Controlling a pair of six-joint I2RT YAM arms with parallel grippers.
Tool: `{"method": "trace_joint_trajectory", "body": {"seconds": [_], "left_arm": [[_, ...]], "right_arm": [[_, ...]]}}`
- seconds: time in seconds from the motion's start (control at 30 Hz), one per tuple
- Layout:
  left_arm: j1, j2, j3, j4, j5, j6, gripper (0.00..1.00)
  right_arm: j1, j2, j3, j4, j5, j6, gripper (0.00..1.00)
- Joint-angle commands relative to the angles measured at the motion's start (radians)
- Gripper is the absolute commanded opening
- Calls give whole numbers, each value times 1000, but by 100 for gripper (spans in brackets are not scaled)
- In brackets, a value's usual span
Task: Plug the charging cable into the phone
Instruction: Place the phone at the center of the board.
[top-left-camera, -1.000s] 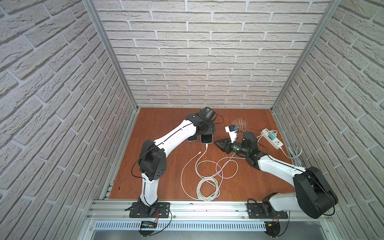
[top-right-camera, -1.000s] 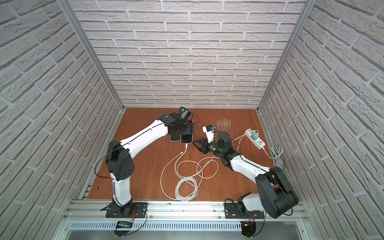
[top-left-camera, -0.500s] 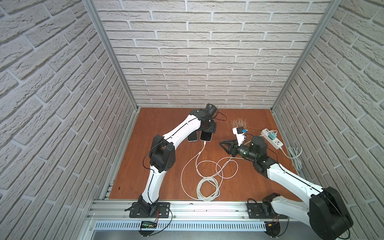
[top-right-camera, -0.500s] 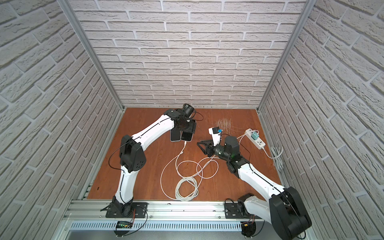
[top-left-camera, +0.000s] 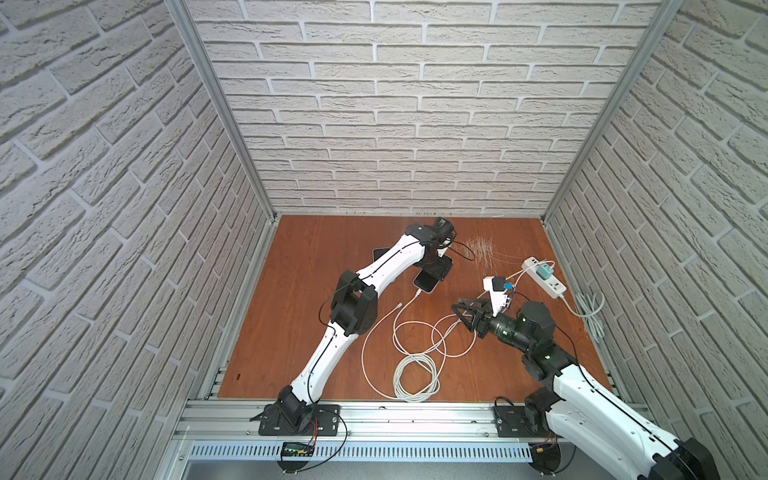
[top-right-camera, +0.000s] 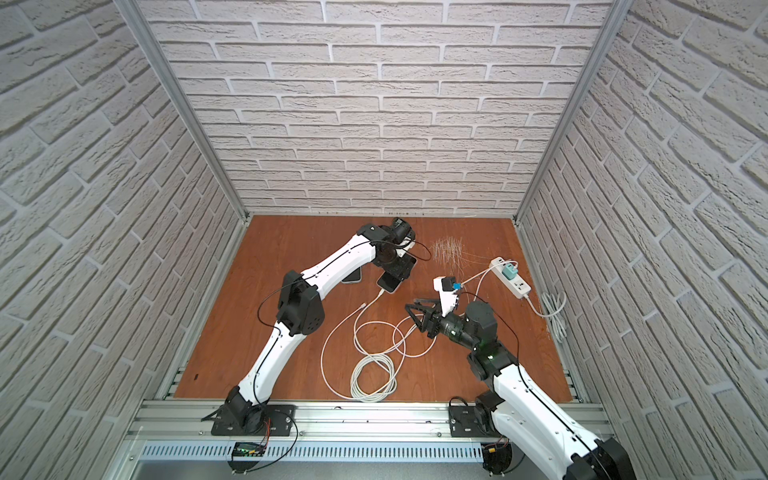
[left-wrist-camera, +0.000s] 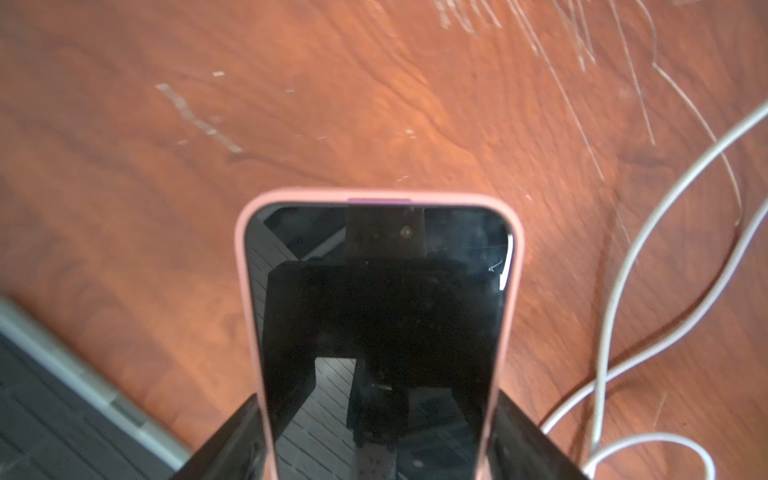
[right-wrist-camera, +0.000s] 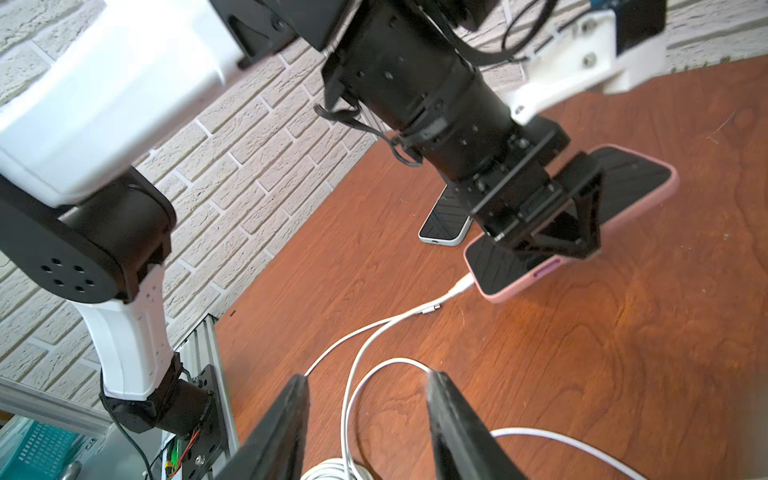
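**Plug at the phone's end**

The left gripper clamps the pink phone across its sides. The plug of the cable meets the phone's short end, in line with its length, seemingly seated. The right gripper, spread and empty, hovers beyond that end.

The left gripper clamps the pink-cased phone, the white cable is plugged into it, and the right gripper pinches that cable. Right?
Not quite: the right gripper is open and holds nothing. The right wrist view shows the white cable lying loose on the table under its spread jaws. The rest stands.
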Motion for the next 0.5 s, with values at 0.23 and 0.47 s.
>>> {"method": "trace_joint_trajectory", "body": {"seconds": [0.23,0.47], "left_arm": [[-63,84,81,-56,-3,171,12],[-109,121,81,-80,-47,275,15]], "right_arm": [[-4,-8,-16,21,19,17,51],[-4,-6,-16,22,22,17,51]]}}
